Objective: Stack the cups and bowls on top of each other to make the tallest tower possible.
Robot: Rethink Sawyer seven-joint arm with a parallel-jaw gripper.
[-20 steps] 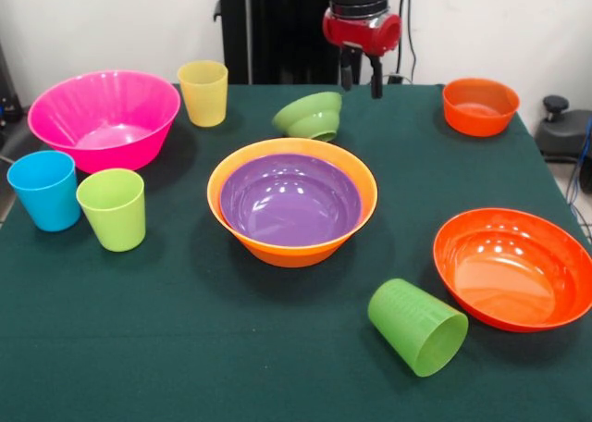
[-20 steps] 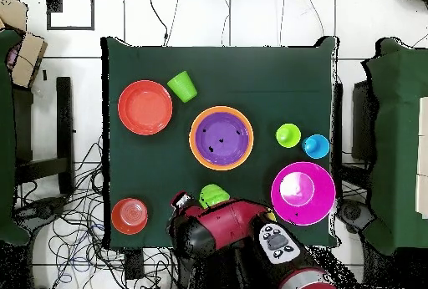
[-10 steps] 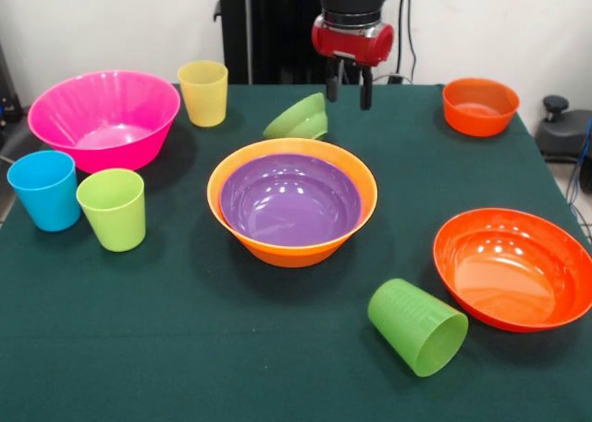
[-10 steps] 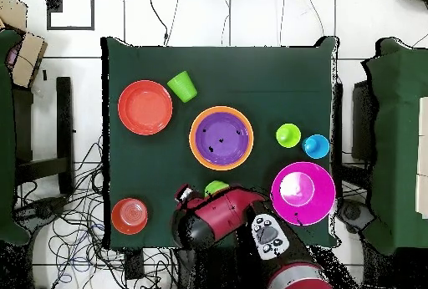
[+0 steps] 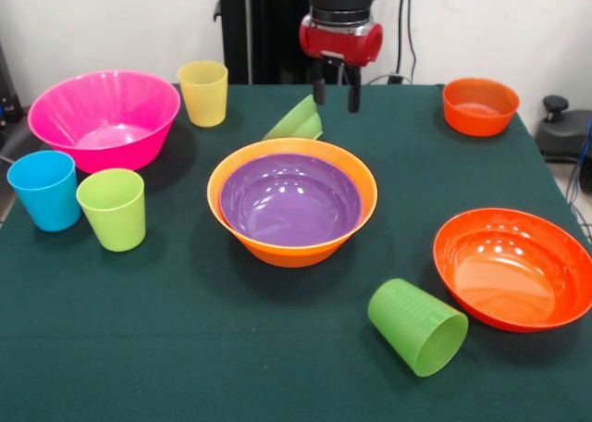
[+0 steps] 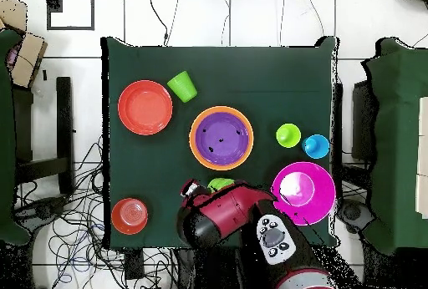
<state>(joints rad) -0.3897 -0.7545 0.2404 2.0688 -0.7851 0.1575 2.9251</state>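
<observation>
My gripper (image 5: 335,94) hangs open at the far side of the table. Its fingers are just above and to the right of the small green bowl (image 5: 298,119), which is tipped steeply on its edge; whether a finger touches the rim I cannot tell. In the overhead view only a sliver of the green bowl (image 6: 221,184) shows beside the arm. The purple bowl (image 5: 290,200) sits nested in the large orange bowl (image 5: 305,251) at the table's middle. The yellow cup (image 5: 203,92) stands upright at the far left.
The large pink bowl (image 5: 104,117), the blue cup (image 5: 44,189) and the lime green cup (image 5: 113,207) stand at the left. The darker green cup (image 5: 418,327) lies on its side near the front. The shallow red-orange bowl (image 5: 513,266) is right, the small orange bowl (image 5: 479,105) far right.
My gripper has moved left in the front view, towards the small green bowl. The green bowl has tipped up further onto its edge. Nothing else has moved.
</observation>
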